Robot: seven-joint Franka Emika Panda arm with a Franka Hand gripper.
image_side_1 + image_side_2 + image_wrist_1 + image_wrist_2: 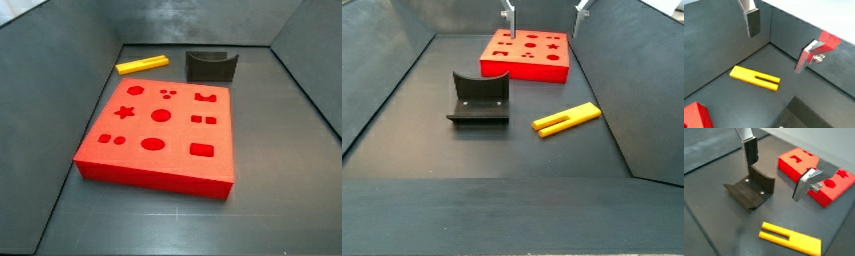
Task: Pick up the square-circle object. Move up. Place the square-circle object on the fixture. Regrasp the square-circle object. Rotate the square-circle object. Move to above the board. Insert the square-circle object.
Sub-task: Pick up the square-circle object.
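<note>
The two-finger gripper hung above the tray floor with its silver plate jaws apart and nothing between them. The slim yellow slotted bar lay flat on the dark floor, between the dark notched fixture and the tray wall, near the red slab board with its cut-out holes.

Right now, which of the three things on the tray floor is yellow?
The square-circle object, a slim slotted bar lying flat. The board is red, the fixture dark. The open end effector holds nothing.
</note>
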